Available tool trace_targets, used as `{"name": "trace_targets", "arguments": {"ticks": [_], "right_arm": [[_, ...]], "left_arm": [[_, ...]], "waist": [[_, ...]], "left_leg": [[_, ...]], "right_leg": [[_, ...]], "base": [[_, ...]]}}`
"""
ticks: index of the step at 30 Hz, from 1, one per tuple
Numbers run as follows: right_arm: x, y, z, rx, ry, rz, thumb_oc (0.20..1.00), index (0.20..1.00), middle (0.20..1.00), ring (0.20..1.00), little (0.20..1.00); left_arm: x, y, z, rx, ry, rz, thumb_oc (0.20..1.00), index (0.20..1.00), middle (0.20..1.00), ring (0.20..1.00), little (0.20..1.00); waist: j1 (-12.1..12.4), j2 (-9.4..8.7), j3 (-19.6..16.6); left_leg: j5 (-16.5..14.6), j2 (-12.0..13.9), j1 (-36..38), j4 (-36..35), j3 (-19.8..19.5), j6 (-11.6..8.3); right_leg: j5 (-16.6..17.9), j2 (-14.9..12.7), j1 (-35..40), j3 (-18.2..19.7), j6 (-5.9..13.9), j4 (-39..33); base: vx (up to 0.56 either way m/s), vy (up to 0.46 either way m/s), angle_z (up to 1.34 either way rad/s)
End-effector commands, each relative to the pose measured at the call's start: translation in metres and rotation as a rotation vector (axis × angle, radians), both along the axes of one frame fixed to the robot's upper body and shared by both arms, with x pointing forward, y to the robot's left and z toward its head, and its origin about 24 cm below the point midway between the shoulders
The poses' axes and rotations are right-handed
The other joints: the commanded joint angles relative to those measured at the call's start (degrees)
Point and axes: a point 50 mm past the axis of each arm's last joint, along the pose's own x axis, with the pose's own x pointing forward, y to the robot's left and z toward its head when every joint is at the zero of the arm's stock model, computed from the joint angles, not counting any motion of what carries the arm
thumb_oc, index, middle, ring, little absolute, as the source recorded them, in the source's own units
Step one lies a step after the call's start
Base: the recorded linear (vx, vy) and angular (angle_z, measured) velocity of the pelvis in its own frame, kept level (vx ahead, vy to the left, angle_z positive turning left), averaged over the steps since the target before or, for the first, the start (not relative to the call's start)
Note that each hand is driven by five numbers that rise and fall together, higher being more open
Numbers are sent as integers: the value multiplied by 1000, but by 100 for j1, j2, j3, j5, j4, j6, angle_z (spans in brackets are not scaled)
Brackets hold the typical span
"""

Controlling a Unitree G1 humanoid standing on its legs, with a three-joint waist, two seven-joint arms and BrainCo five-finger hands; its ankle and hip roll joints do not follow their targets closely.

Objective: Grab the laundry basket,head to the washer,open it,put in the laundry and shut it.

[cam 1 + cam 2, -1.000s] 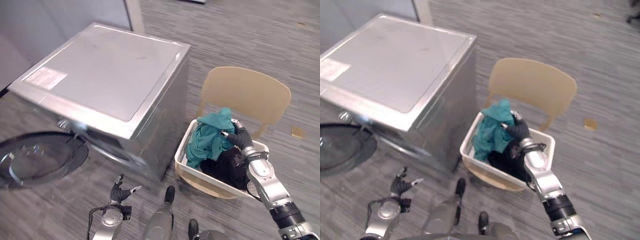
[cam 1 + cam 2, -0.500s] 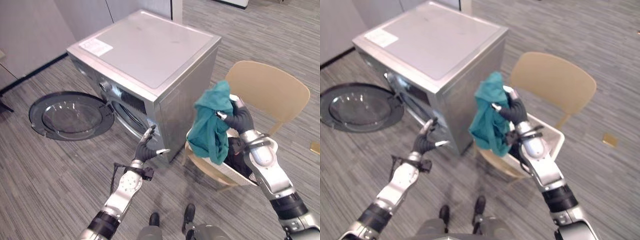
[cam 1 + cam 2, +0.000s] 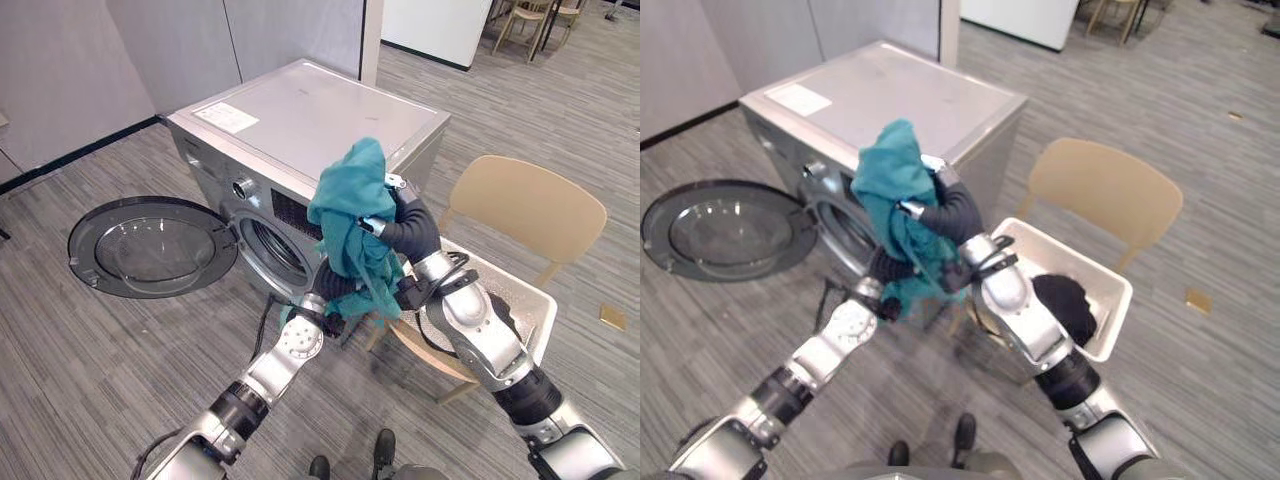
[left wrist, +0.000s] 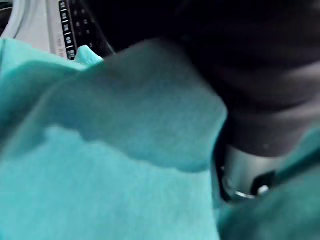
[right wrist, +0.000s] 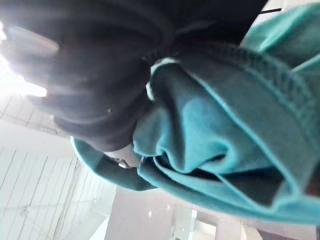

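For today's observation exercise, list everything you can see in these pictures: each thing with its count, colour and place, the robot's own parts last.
Washer: one, silver-grey, ahead on the floor.
Washer door: one, dark-rimmed glass, swung open to the washer's left.
Teal garment: one, held up in front of the washer.
Laundry basket: one, white, on the chair.
Dark laundry: one heap, black, inside the basket.
Chair: one, tan, right of the washer.
Right robot hand: one, curled round the garment.
Left robot hand: one, beneath the garment, fingers hidden.

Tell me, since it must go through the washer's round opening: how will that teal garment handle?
Probably floppy: the teal garment hangs in folds from the right robot hand. Likely light, as one pinch lifts it. Its trailing end may snag, draped near the left robot hand.
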Motion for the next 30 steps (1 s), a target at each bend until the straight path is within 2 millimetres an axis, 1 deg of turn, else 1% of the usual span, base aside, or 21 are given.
{"name": "trace_targets", "arguments": {"ticks": [1,3,4,5,6,7,9,10,12,13,14,15,19,21,22,23,24,25,27,29,30], "right_arm": [[-6,-6,8,119,-21,31,526,526,526,526,526],[-5,-17,-9,86,35,-17,1000,1000,1000,1000,1000],[-5,-27,-18,59,62,-60,1000,1000,1000,1000,1000],[-6,-27,-19,59,64,-59,1000,1000,1000,1000,1000],[-6,-41,-32,-13,87,-131,1000,1000,1000,1000,1000],[-7,-41,-33,-14,88,-131,1000,1000,1000,1000,1000],[-7,-59,-49,-105,125,-231,1000,1000,1000,1000,1000],[-9,-78,-68,-199,172,-319,1000,1000,1000,1000,1000],[-13,-94,-82,-288,204,-389,1000,1000,1000,1000,1000],[-13,-94,-82,-288,204,-389,1000,1000,1000,1000,1000],[-14,-104,-90,-361,220,-430,1000,1000,1000,1000,1000],[-19,-124,-106,-506,261,-503,1000,1000,1000,1000,1000],[-33,-159,-146,-689,428,-584,1000,1000,1000,1000,1000],[-43,-174,-174,-747,555,-612,1000,1000,1000,1000,1000],[-43,-174,-174,-747,554,-612,1000,1000,1000,1000,1000],[-51,-185,-197,-769,678,-638,1000,1000,1000,1000,1000],[-51,-185,-197,-769,678,-638,1000,1000,1000,1000,1000],[-61,-190,-220,-770,800,-640,1000,1000,1000,1000,1000],[-69,-194,-236,-782,886,-645,1000,1000,1000,1000,1000],[-70,-196,-243,-788,919,-658,1000,1000,1000,1000,1000],[-70,-196,-243,-788,918,-658,1000,1000,1000,1000,1000]], "left_arm": [[5,-5,12,-41,-67,3,200,200,200,200,200],[2,7,10,-58,-57,35,200,200,200,200,200],[-2,18,7,-64,-46,60,200,200,200,200,200],[-2,19,7,-64,-44,60,200,200,200,200,200],[-9,33,1,-77,-21,93,200,200,200,200,200],[-9,34,1,-77,-20,93,200,200,200,200,200],[-18,48,-8,-89,19,125,200,200,200,200,200],[-29,65,-21,-77,77,160,200,200,200,200,200],[-40,81,-33,-64,130,198,200,200,200,200,200],[-40,81,-33,-64,130,198,200,200,200,200,200],[-46,90,-40,-71,170,225,200,200,200,200,200],[-61,108,-58,-71,258,277,200,200,200,200,200],[-91,140,-93,3,440,382,200,200,200,200,200],[-110,157,-114,23,552,447,200,200,200,200,200],[-110,157,-114,23,552,447,200,200,200,200,200],[-126,168,-131,32,653,509,200,200,200,200,200],[-126,168,-131,32,653,509,200,200,200,200,200],[-140,176,-145,31,737,562,200,200,200,200,200],[-151,184,-157,35,806,618,200,200,200,200,200],[-154,188,-161,33,829,653,200,200,200,200,200],[-154,188,-161,33,829,653,200,200,200,200,200]], "waist": [[31,-124,-370],[18,-115,-381],[8,-98,-389],[9,-98,-399],[-2,-68,-408],[-3,-67,-415],[-17,-39,-417],[-25,-6,-429],[-29,22,-423],[-29,22,-424],[-32,42,-411],[-35,90,-373],[-37,169,-267],[-31,216,-185],[-33,215,-182],[-27,237,-134],[-28,237,-134],[-23,251,-75],[-17,251,22],[8,254,172],[2,254,170]], "left_leg": [[-218,56,-330,-44,71,-103],[-232,52,-307,-44,110,-89],[-240,53,-295,-44,126,-84],[-242,54,-293,-44,128,-84],[-253,58,-277,-44,138,-80],[-255,59,-276,-44,139,-80],[-262,57,-261,-44,147,-76],[-273,59,-234,-44,164,-74],[-273,66,-218,-44,174,-77],[-273,66,-217,-44,175,-77],[-272,68,-207,-44,174,-76],[-268,80,-183,-44,168,-66],[-244,98,-124,-25,164,-44],[-250,102,-144,53,161,-26],[-254,102,-144,57,162,-26],[-270,114,-194,146,156,-19],[-271,114,-194,147,156,-19],[-294,122,-249,254,136,-14],[-313,133,-356,400,100,-17],[-294,120,-538,532,52,-37],[-296,120,-549,541,47,-37]], "right_leg": [[-1081,-169,645,312,588,338],[-1061,-175,657,350,599,321],[-1063,-178,665,363,599,316],[-1064,-177,667,365,599,315],[-1063,-181,678,390,599,301],[-1063,-181,680,391,599,300],[-1054,-185,693,416,602,275],[-1053,-186,718,445,603,254],[-1059,-180,740,464,600,243],[-1059,-180,740,464,600,243],[-1061,-174,741,479,600,246],[-1071,-167,726,512,592,262],[-1090,-150,698,600,564,316],[-1102,-133,684,655,536,346],[-1104,-133,684,656,535,348],[-1124,-123,681,661,515,366],[-1124,-123,681,661,515,367],[-1141,-110,661,668,490,403],[-1152,-101,625,657,448,427],[-1147,-91,541,631,417,436],[-1148,-92,534,626,417,438]], "base": [[24,15,-11],[23,5,-14],[14,1,-15],[19,-3,-11],[17,-3,-4],[21,-15,-3],[20,-34,-8],[28,-50,-8],[19,-51,-14],[7,-43,-15],[0,-56,-6],[5,-75,-5],[-15,-50,-6],[-27,-26,-7],[-17,-39,-16],[-7,-29,-13],[-17,-57,-10],[-23,-45,0],[-32,-48,1],[-86,-32,0],[-122,-37,8]]}}
